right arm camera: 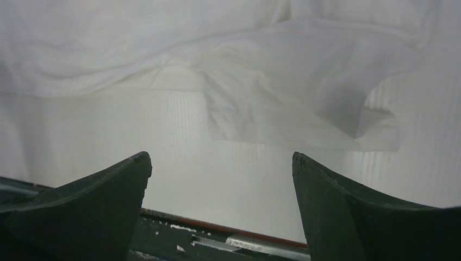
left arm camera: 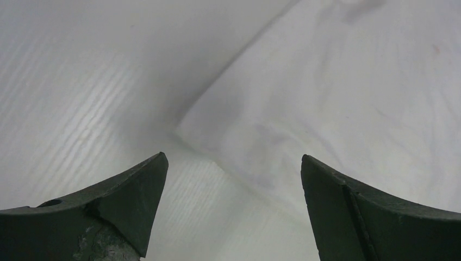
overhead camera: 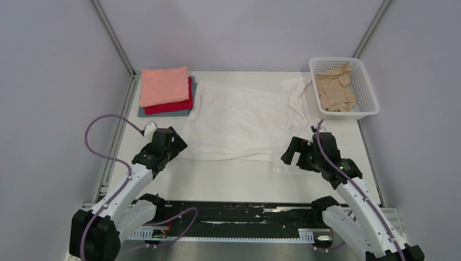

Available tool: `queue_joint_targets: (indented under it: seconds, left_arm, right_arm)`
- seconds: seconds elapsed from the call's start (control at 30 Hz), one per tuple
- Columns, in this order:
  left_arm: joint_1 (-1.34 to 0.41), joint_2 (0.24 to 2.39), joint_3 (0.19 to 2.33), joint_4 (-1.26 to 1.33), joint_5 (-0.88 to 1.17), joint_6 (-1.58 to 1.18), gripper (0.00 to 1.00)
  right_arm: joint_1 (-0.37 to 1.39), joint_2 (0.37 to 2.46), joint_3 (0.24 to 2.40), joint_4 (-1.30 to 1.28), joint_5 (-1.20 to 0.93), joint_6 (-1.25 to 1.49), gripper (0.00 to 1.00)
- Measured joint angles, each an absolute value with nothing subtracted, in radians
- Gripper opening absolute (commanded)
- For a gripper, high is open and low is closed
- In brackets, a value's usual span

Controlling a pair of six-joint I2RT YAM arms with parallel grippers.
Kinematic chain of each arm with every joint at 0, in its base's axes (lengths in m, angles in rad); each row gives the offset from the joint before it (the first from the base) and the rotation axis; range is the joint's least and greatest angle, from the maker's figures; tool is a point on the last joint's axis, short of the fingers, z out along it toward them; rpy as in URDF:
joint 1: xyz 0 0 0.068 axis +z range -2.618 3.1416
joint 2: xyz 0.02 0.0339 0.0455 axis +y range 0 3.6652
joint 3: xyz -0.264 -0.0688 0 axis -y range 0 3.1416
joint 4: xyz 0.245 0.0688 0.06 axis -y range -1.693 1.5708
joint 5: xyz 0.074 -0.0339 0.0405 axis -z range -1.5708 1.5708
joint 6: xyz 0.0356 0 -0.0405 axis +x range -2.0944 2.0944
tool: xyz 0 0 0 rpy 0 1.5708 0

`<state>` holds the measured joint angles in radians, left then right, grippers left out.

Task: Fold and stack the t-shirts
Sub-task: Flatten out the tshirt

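The white shirt (overhead camera: 239, 122) is lying spread across the middle of the table (overhead camera: 228, 182), its 2 o'clock sleeve bunching up against the basket (overhead camera: 371, 103). The left gripper (overhead camera: 173, 140) is hovering at the shirt's 8 o'clock corner with its fingers spread wide and holding nothing. Its wrist view is blurring the hem, so contact is hard to judge. The right gripper (overhead camera: 291, 155) is sitting at the 4 o'clock corner, its fingers likewise released, with a sleeve flap lying just beyond them. The tan shirt (overhead camera: 334, 89) is lying crumpled in the basket at 1 o'clock. At 11 o'clock the pink shirt (overhead camera: 163, 85) is covering the red shirt (overhead camera: 182, 104) and the grey-blue shirt (overhead camera: 142, 112), which are showing only as edges.
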<state>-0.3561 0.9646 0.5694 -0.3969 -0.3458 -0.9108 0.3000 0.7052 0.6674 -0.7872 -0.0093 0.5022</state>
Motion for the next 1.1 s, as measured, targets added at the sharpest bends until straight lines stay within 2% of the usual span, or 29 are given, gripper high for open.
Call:
queue_joint_targets:
  seconds: [0.13,0.27,0.43,0.5,0.53,0.63,0.67,0.7,0.77,1.1]
  left_arm:
    - [-0.235,0.879,0.441,-0.427,-0.328,-0.955,1.00]
    - [-0.204,0.887,0.378,-0.428,-0.287,-0.976,0.99]
    - [-0.176,0.960,0.381,-0.331,-0.255,-0.987,0.86]
    - [-0.170,0.994,0.385,-0.286,-0.244,-0.990,0.76]
    - [-0.168,1.007,0.385,-0.266,-0.237,-0.992,0.65]
    - [-0.166,1.050,0.385,-0.216,-0.215,-0.996,0.44]
    - [-0.165,1.063,0.385,-0.205,-0.208,-0.998,0.33]
    - [-0.164,1.075,0.385,-0.196,-0.199,-1.000,0.16]
    - [-0.162,1.091,0.383,-0.184,-0.178,-1.003,0.01]
    - [-0.162,1.080,0.340,-0.106,-0.139,-0.978,0.00]
  right_arm:
    - [0.357,0.750,0.600,-0.781,-0.131,0.499,1.00]
    - [0.415,0.802,0.590,-0.773,-0.119,0.534,1.00]
    - [0.418,0.891,0.580,-0.755,0.014,0.609,1.00]
    - [0.418,0.896,0.568,-0.751,0.059,0.638,1.00]
    - [0.418,0.896,0.562,-0.750,0.080,0.652,1.00]
    - [0.418,0.894,0.542,-0.745,0.135,0.699,1.00]
    - [0.418,0.894,0.535,-0.744,0.153,0.715,1.00]
    - [0.418,0.895,0.529,-0.744,0.170,0.731,1.00]
    - [0.418,0.901,0.517,-0.744,0.203,0.758,0.99]
    - [0.418,1.033,0.509,-0.742,0.355,0.834,0.86]
